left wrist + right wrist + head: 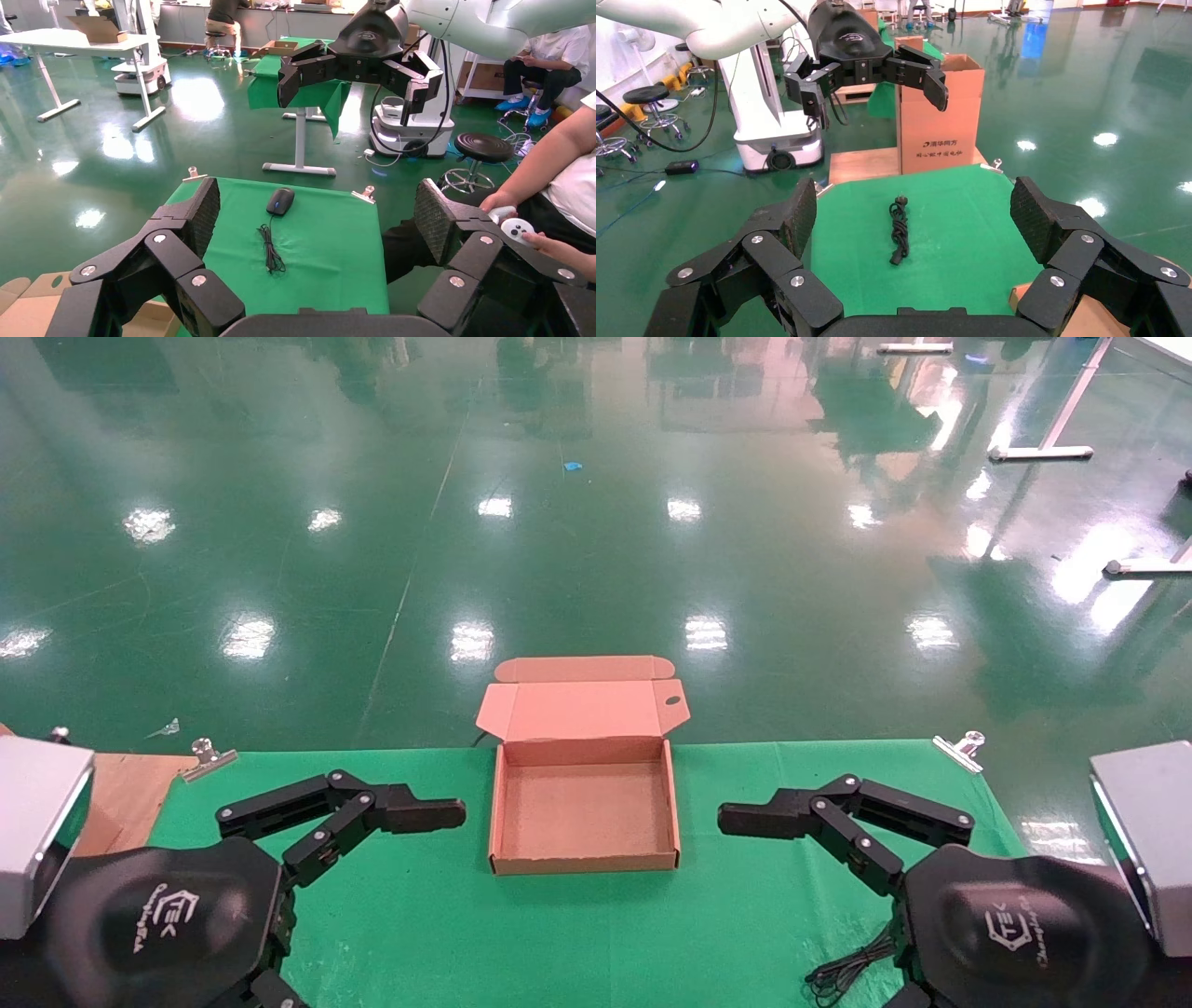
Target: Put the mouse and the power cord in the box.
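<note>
The brown cardboard box (584, 864) sits open at the middle of the green cloth, lid folded back, nothing inside. My left gripper (424, 815) and right gripper (754, 820) hover open on either side of it, tips toward the box. In the left wrist view the black mouse (280, 201) lies on the cloth beyond my open left gripper (316, 210), its thin cable (270, 249) bundled beside it. In the right wrist view the coiled power cord (899, 230) lies beyond my open right gripper (912, 210). The head view shows only a loop of thin cable (843, 975) by the right arm.
Metal clips (959, 747) (207, 758) pin the cloth at the table's far corners. A tall cardboard carton (940, 119) stands off the table's left end. A person holding a controller (519, 229) sits off the right end. Green floor lies beyond the far edge.
</note>
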